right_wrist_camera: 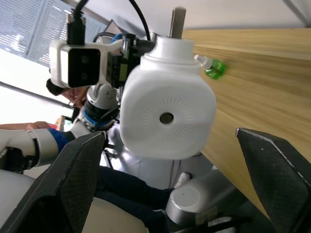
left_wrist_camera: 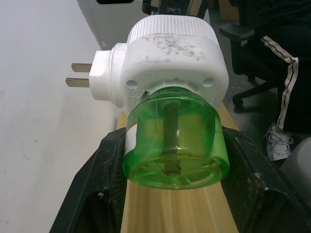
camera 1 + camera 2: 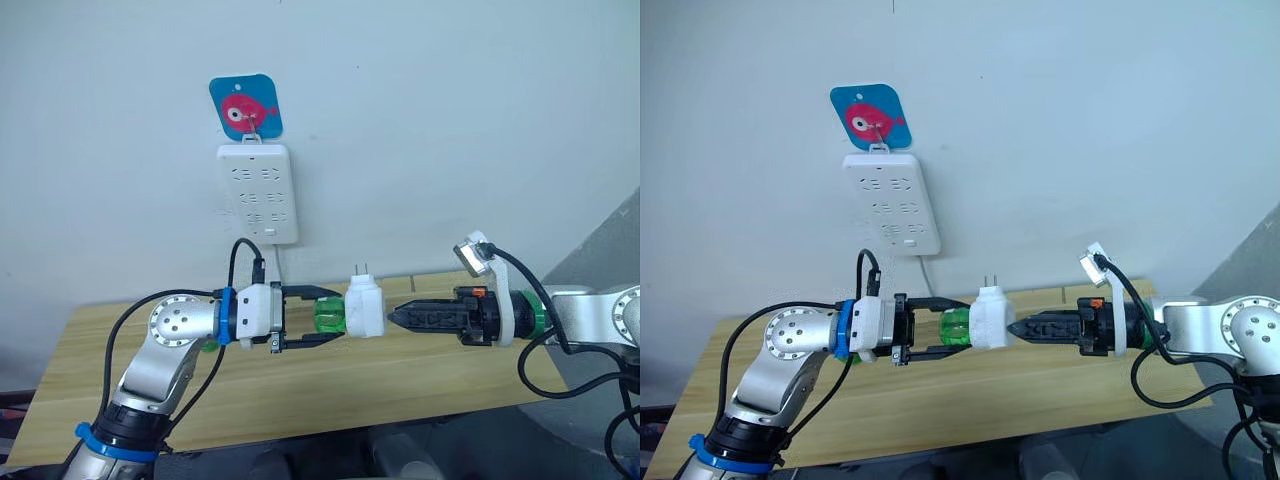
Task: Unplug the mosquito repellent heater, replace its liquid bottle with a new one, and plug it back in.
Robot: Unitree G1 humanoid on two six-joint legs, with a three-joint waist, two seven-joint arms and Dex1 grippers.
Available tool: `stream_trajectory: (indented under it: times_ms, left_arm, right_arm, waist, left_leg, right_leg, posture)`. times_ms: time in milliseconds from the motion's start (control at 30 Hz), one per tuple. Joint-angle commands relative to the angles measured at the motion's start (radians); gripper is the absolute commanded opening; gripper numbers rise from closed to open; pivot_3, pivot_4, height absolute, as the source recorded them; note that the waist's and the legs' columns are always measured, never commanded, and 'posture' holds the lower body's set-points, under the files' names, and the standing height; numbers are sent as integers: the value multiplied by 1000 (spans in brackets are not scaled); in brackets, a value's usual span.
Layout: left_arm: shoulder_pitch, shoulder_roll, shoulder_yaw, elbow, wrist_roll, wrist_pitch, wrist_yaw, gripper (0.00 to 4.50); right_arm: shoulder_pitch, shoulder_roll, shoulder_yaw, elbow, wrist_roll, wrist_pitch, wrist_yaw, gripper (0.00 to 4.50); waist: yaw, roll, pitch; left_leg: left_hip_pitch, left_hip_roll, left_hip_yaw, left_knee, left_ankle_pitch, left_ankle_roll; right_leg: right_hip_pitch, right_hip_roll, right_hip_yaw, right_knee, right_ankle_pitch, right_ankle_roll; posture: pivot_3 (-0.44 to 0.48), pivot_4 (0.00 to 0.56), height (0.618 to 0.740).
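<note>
Above the wooden tabletop, the left claw grips the green bottle, lying level. Its heater points toward the right claw, which seems spread open, just beside.

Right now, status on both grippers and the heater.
Left gripper shut on green bottle. Right gripper open beside heater. Heater unplugged, below power strip. Nothing blocking.

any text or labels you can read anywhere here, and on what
No readable words or numbers.
The blue card above the power strip carries a pink fish picture, no lettering.
The mosquito repellent heater has small raised marks by its screw holes, too small to read.
The green bottle shows a label edge, unreadable.
</note>
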Motion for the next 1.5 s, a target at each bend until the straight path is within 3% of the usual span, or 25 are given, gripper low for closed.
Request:
stream_trajectory:
  times_ms: [33, 400, 500, 600, 633, 733, 967, 1067, 1200, 1400, 1500]
  left_arm:
    - [-1, 2, -2, -49, -3, -26, 3, 2261]
    - [1, -1, -7, -67, -5, -21, 12, 2261]
    - [-1, 1, -10, -66, -2, -25, 9, 2261]
    - [-2, 2, -10, -69, -9, -12, 14, 2261]
    - [-2, 3, -10, -71, -13, -4, 15, 2261]
    - [3, 54, -19, -123, -80, 133, -20, 2261]
    - [-134, 259, 3, -175, -478, 844, -32, 2261]
    - [-191, 284, 0, -145, -560, 974, -45, 2261]
    - [-182, 246, 18, -127, -486, 855, -59, 2261]
    - [-82, 238, 44, -165, -319, 589, -101, 4219]
    - [0, 216, 95, -191, -236, 427, -73, 4225]
  right_arm:
    - [-31, 28, 15, -1, 10, 4, 18, 4500]
    - [-71, 130, 60, 1, -17, -1, 3, 4500]
    - [-73, 142, 61, 4, -13, -1, 5, 3960]
    - [-76, 147, 61, 3, -12, 0, 10, 3013]
    - [-76, 148, 60, 2, -13, 0, 11, 2989]
    - [-80, 154, 56, -7, -26, 2, 23, 2989]
    - [-129, 142, 32, -105, -213, 32, 226, 2989]
    - [-139, 140, 28, -130, -261, 36, 295, 2989]
    - [-136, 154, 24, -129, -278, 29, 306, 2989]
    - [-117, 157, 5, -98, -253, 31, 267, 2989]
    - [-94, 146, -10, -68, -224, 30, 237, 2989]
  waist:
    - [1, 0, 0]
    - [2, 0, 2]
    - [3, 0, 2]
    - [3, 0, 2]
    - [3, 0, 2]
    - [2, 0, 2]
    - [3, -1, 8]
    - [3, -1, 10]
    - [5, -1, 14]
    - [4, -1, 15]
    - [6, -1, 15]
  left_leg:
    - [0, 0, 0, 0, 0, 0]
    - [0, 0, -1, 0, 0, 0]
    - [0, 0, -1, 0, 0, 0]
    - [0, 0, -1, 0, 0, 0]
    - [0, 0, -1, 0, 0, 0]
    - [-1, 0, -1, 0, 0, 0]
    - [-1, 0, -3, 0, 0, 0]
    - [-1, 0, -3, -1, 0, 0]
    - [-2, 0, -4, -2, 0, 0]
    - [-2, 0, -3, -2, 0, 0]
    - [-2, 0, -2, -2, 0, 0]
  right_leg:
    - [0, 0, 0, 0, 0, 0]
    - [0, 0, -1, 0, 0, 0]
    - [0, 0, -1, 0, 0, 0]
    - [0, 0, -1, 0, 0, 0]
    - [0, 0, -1, 0, 0, 0]
    - [0, 0, -1, 0, 0, 0]
    - [-1, 0, -4, 1, -2, 4]
    - [-1, 1, -4, 1, -2, 4]
    - [-2, 1, -4, 0, -2, 2]
    - [-2, 0, -3, 0, -1, -1]
    - [-2, 0, -3, 0, -1, -1]
  posture:
    - [-157, 112, 735]
    - [-146, 104, 735]
    - [-143, 102, 735]
    - [-143, 102, 735]
    - [-143, 102, 735]
    - [-143, 98, 735]
    - [-138, 97, 735]
    - [-142, 99, 735]
    - [-144, 99, 735]
    - [-140, 99, 735]
    - [-137, 100, 735]
